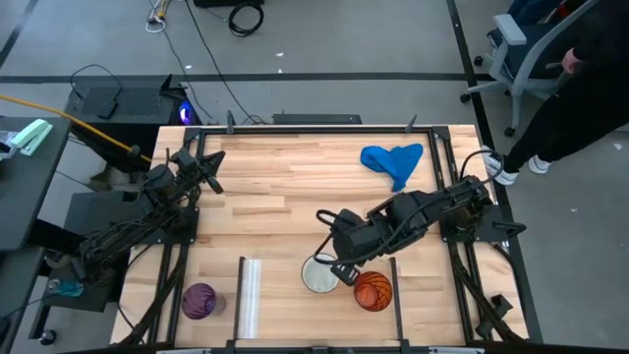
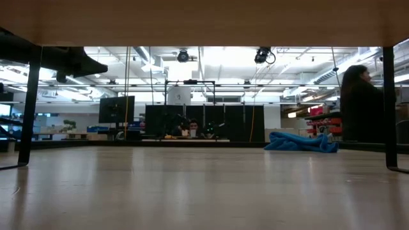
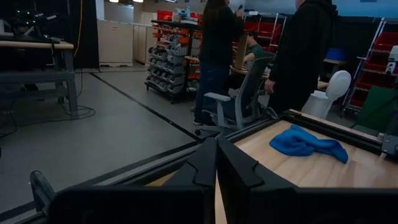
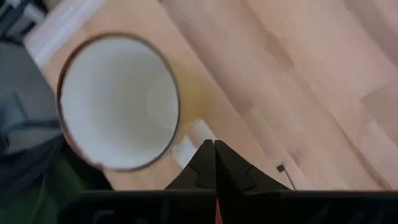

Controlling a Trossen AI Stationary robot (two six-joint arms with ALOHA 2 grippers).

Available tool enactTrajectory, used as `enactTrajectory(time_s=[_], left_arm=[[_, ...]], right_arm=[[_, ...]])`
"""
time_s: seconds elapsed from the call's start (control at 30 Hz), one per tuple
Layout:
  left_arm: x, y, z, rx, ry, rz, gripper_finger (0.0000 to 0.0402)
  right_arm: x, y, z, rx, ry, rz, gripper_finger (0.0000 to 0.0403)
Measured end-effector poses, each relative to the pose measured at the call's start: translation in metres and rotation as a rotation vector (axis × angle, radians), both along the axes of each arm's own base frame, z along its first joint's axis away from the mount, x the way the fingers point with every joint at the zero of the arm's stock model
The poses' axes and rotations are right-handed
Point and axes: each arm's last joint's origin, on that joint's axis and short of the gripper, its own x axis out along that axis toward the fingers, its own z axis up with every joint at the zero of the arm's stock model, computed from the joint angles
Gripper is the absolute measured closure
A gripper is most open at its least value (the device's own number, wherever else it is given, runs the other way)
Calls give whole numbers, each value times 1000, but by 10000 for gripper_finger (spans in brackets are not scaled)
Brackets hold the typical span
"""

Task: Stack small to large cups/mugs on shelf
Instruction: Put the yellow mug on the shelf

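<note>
The right hand (image 1: 328, 258), closed and empty, is poised over the white mug (image 1: 319, 275) beside the orange cup (image 1: 373, 291); reopening is judged necessary. The left hand (image 1: 201, 169) is closed.

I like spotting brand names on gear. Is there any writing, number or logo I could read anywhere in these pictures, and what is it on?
No text can be read in any view.
White mug: plain inside, no print showing.
Orange cup and purple cup: patterns only, no lettering.
Shelving bins in the room behind: any labels are too small to read.
</note>
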Motion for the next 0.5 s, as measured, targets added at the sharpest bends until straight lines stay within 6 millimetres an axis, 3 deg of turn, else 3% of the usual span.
enactTrajectory(time_s=[0.4,0.5], left_arm=[[0,0,-5,-46,25,0,383],[0,0,-6,-54,30,0,385]], right_arm=[[-2,4,0,-4,-20,-122,403],[1,7,-8,14,21,-128,403]])
